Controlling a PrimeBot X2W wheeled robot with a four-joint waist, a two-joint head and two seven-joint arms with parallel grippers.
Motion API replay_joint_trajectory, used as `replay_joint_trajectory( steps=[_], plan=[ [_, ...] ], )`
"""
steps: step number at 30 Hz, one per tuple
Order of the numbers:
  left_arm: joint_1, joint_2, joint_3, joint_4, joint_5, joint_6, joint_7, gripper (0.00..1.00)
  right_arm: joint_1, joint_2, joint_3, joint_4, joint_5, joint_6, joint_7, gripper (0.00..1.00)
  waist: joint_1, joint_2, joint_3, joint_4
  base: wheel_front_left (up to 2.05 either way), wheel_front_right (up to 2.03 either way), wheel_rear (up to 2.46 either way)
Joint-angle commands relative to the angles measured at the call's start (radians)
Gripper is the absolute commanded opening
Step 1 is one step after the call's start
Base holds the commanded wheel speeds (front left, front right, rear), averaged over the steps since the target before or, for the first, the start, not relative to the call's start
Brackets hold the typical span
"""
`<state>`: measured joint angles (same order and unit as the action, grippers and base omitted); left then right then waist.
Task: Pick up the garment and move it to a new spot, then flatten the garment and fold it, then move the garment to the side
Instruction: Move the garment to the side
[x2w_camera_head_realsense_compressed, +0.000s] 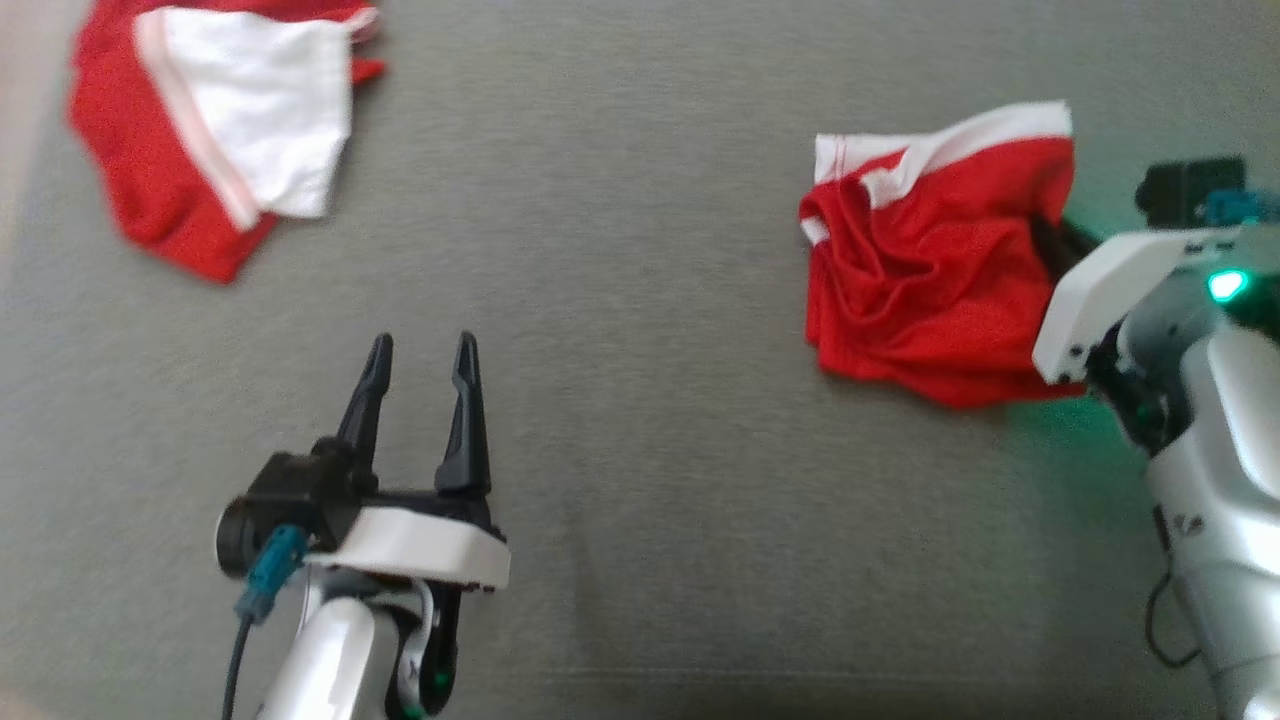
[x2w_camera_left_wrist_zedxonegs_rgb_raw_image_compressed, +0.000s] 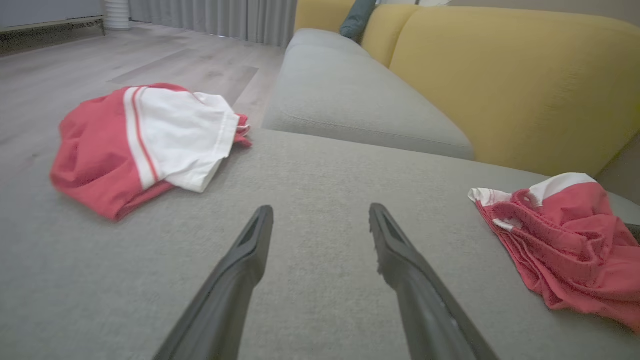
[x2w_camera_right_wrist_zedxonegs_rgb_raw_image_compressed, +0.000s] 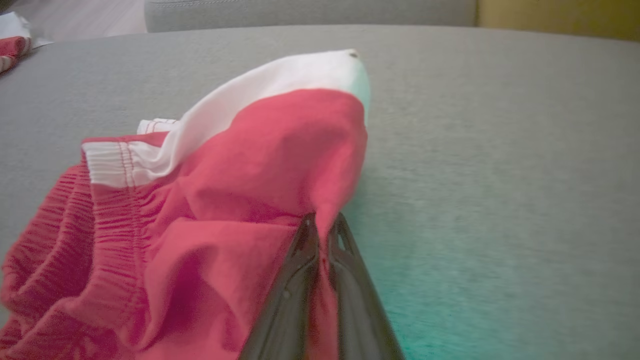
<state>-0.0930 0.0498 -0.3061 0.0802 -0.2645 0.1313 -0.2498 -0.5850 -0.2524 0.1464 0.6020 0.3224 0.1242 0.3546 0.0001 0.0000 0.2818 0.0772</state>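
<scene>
Right wrist view: right fingers (x2w_camera_right_wrist_zedxonegs_rgb_raw_image_compressed: 290, 300) clamped on red shorts (x2w_camera_right_wrist_zedxonegs_rgb_raw_image_compressed: 225, 210).

Parted fingers (x2w_camera_left_wrist_zedxonegs_rgb_raw_image_compressed: 240, 280), jersey (x2w_camera_left_wrist_zedxonegs_rgb_raw_image_compressed: 145, 145) left, mesh garment (x2w_camera_left_wrist_zedxonegs_rgb_raw_image_compressed: 570, 245) right

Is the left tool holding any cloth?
No, the left tool is open over the bare grey cushion, holding nothing.
</scene>
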Motion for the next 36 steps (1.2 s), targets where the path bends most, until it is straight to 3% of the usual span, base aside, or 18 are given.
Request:
replay_joint_trajectory(
  steps=[1, 14, 20, 28, 36],
  plan=[
    [-0.050, 0.001, 0.035, -0.045, 0.015, -0.004, -0.012, 1.00, -0.053, -0.017, 0.002, -0.043, -0.018, 0.007, -0.012, 0.00, -0.0001, 0.0000, 0.032, -0.084, 0.00, 0.00, 0.00],
    [-0.109, 0.022, 0.025, -0.059, 0.063, -0.030, -0.011, 1.00, -0.146, 0.011, -0.020, -0.072, -0.039, 0.007, -0.037, 0.00, -0.0001, 0.0000, 0.127, -0.369, 0.00, 0.00, 0.00],
    [-0.147, 0.055, 0.014, -0.089, 0.092, -0.032, 0.020, 1.00, -0.199, 0.029, -0.049, -0.071, -0.053, 0.007, -0.062, 0.00, -0.0001, 0.0000, 0.188, -0.452, 0.00, 0.00, 0.00],
    [-0.172, 0.063, 0.010, -0.113, 0.090, -0.031, 0.039, 1.00, -0.276, 0.018, -0.097, 0.007, -0.147, 0.007, -0.105, 0.00, -0.0001, 0.0000, 0.215, -0.429, 0.00, 0.00, 0.00],
    [-0.176, 0.051, -0.003, -0.109, 0.080, -0.024, 0.025, 1.00, -0.350, -0.102, -0.177, 0.102, -0.284, 0.007, -0.124, 0.00, -0.0001, 0.0000, 0.222, -0.314, 0.00, 0.00, 0.00]
  ],
)
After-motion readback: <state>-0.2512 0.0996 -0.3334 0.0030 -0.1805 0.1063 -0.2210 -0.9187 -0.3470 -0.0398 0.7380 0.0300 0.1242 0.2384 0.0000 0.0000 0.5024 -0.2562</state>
